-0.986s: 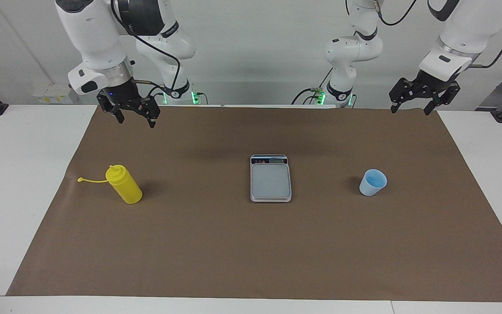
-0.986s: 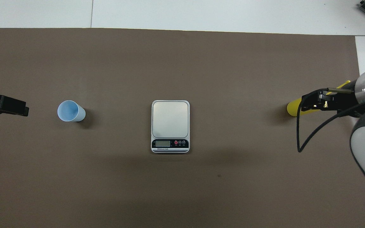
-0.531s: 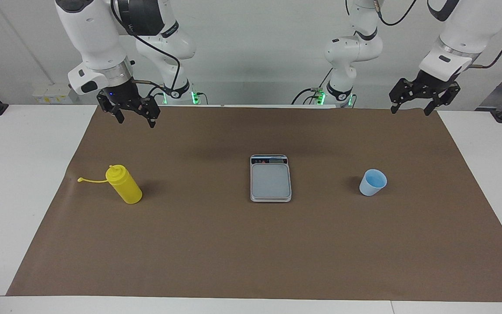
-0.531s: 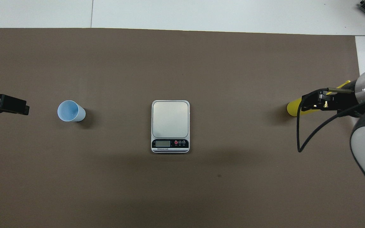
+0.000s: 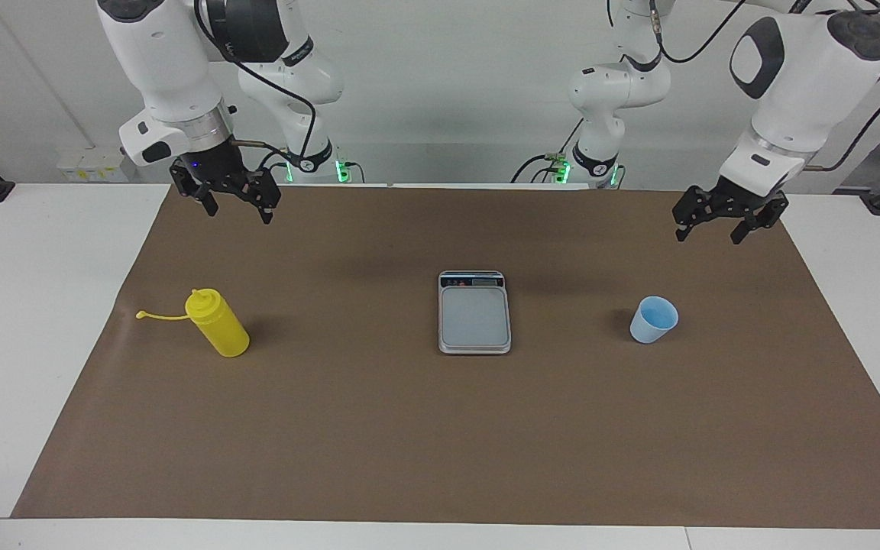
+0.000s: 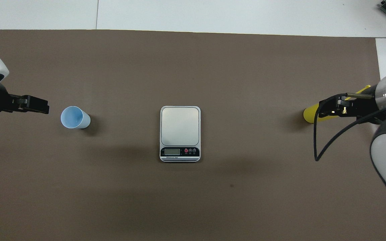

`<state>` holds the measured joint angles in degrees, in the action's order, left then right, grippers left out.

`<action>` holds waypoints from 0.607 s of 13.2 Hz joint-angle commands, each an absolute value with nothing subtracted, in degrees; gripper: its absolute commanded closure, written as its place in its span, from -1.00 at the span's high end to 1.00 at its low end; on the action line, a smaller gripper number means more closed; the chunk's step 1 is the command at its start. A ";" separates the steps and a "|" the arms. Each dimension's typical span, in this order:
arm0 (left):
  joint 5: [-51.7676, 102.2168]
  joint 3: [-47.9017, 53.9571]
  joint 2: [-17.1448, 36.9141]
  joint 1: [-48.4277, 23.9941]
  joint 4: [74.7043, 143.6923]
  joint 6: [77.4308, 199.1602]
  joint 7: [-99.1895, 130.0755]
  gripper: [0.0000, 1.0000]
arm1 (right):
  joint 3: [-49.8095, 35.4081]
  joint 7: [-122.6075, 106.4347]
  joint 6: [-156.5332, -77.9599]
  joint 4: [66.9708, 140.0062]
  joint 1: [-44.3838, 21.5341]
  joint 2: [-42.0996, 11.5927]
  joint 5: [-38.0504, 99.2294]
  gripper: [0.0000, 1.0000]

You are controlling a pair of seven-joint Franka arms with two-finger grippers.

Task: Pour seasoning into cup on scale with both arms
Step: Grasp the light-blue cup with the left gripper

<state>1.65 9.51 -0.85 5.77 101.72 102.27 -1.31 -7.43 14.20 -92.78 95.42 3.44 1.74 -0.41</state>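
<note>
Left gripper (image 5: 713, 222), jaws apart, hangs over the mat by the left arm's edge, lined up for the cup (image 5: 653, 319); the scale (image 5: 474, 312) sits mid-table, empty; right gripper (image 5: 230, 200), spread too, waits above the seasoning (image 5: 217, 322)

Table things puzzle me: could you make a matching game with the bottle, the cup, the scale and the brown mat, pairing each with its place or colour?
Things:
1. seasoning bottle
2. cup
3. scale
4. brown mat

Descriptions:
A. pale blue, standing at the left arm's end of the table
B. lies under the other three
C. yellow, at the right arm's end of the table
D. silver-grey, in the middle, with nothing on its plate

Pairs: 1-C, 2-A, 3-D, 4-B
</note>
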 commanded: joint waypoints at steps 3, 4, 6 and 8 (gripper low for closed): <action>2.37 9.41 -0.26 8.00 114.23 116.69 4.38 1.00 | -7.56 13.01 -92.90 96.68 4.22 2.99 0.79 1.00; 2.46 9.58 -0.09 8.43 116.95 120.37 6.57 1.00 | -7.56 13.01 -92.90 96.68 4.22 2.99 0.79 1.00; 2.55 9.58 0.00 8.44 121.71 125.66 9.92 1.00 | -7.56 13.01 -92.90 96.68 4.22 2.99 0.79 1.00; 3.16 9.58 1.74 8.44 123.13 128.66 10.19 1.00 | -7.56 13.01 -92.90 96.68 4.22 2.90 0.79 1.00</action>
<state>1.89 9.14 1.67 7.82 120.47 125.07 9.05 -7.43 14.20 -92.78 95.42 3.44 1.74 -0.41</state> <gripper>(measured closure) 0.000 0.000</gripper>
